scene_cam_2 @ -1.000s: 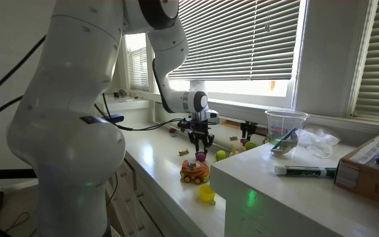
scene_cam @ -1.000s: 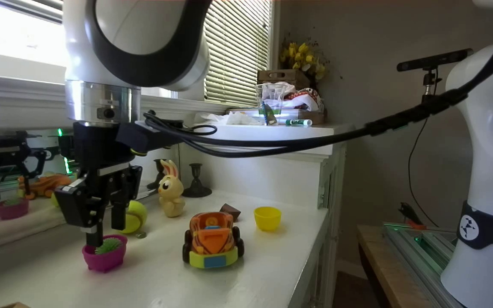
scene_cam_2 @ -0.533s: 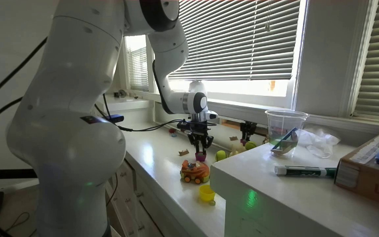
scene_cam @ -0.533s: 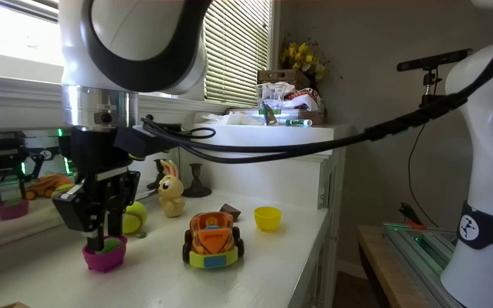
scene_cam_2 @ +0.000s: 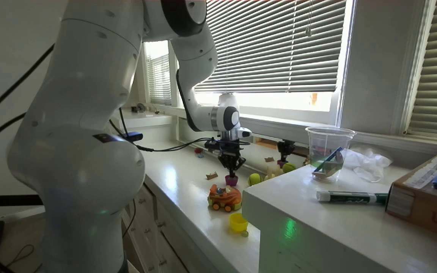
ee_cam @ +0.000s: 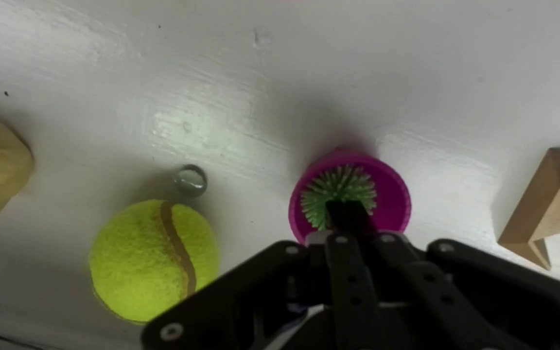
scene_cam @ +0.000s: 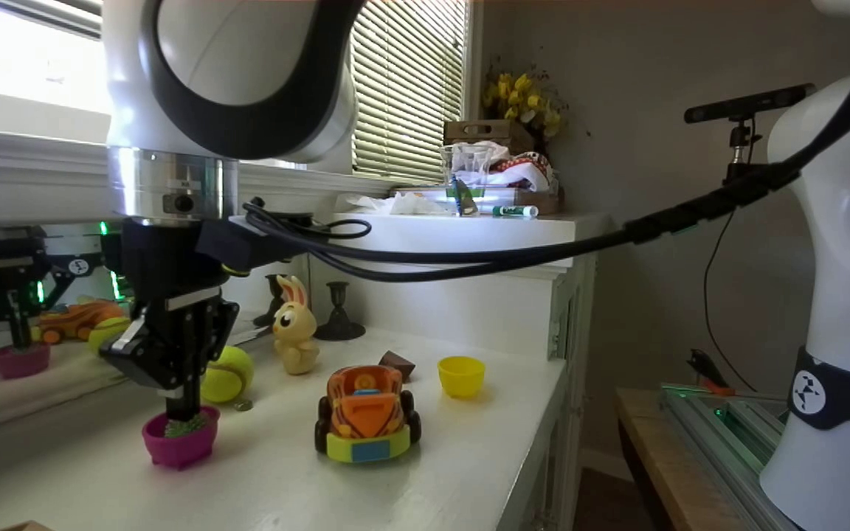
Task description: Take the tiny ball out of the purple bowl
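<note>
The purple bowl (scene_cam: 181, 450) stands upright on the white counter; it also shows in an exterior view (scene_cam_2: 231, 182) and in the wrist view (ee_cam: 393, 204). The tiny ball, green with soft bristles, sits inside it, toward one side in the wrist view (ee_cam: 327, 184); its top shows in an exterior view (scene_cam: 186, 426). My gripper (scene_cam: 184, 414) points down into the bowl's mouth, fingers together. In the wrist view the fingertips (ee_cam: 347, 205) lie against the ball's bristles and hide part of it. Whether bristles are pinched between them I cannot tell.
A tennis ball (ee_cam: 153, 260) and a glass marble (ee_cam: 190, 181) lie beside the bowl. A toy car (scene_cam: 367, 413), yellow bowl (scene_cam: 461, 376), rabbit toy (scene_cam: 295, 328) and brown block (scene_cam: 397, 364) stand farther along. A folded cardboard piece (ee_cam: 537, 209) lies opposite. A mirror (scene_cam: 71, 391) runs behind.
My gripper moved down with its fingers apart around the ball, into the bowl's mouth. Since half a second ago the fingers have closed together. The bowl has not moved.
</note>
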`<state>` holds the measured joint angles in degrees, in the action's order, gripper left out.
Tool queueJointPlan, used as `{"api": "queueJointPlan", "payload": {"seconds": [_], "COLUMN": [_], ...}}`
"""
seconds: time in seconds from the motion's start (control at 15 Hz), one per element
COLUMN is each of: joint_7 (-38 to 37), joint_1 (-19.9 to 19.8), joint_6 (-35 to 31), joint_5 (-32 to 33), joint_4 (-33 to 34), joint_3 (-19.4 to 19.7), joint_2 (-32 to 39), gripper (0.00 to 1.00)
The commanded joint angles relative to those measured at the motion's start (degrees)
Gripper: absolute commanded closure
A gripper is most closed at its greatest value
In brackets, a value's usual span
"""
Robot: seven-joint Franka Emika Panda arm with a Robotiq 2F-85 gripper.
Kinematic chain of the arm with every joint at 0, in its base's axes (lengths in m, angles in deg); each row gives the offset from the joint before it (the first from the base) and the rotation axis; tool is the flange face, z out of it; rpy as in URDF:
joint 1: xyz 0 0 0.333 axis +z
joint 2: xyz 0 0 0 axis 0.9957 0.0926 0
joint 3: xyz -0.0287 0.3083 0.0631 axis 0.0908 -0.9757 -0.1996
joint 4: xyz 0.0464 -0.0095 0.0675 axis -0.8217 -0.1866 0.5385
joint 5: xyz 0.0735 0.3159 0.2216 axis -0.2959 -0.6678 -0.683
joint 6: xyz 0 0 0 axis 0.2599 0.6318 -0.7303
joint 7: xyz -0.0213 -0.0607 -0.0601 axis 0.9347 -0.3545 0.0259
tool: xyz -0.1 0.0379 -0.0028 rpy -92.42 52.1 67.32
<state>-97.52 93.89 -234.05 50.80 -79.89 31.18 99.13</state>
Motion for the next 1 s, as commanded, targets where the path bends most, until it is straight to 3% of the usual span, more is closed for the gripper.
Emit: {"api": "queueJointPlan", "payload": {"seconds": [0.0,0.4,0.73,0.93], "joint_7": [-0.35,-1.5,-5.56,-4.0], "joint_1": [1.0,2.94,5.4,5.18], "joint_6": [-0.06,2.94,2.57,-0.16], "joint_5": [1.47,1.82,8.84,10.64], "joint_4": [1.02,-0.47,-0.29,1.52], "joint_3": [0.74,0.13,0.75,-0.15], "joint_2": [0.73,-4.03,-7.38,-6.61], "gripper": [1.0,0.99,0.99,0.99]}}
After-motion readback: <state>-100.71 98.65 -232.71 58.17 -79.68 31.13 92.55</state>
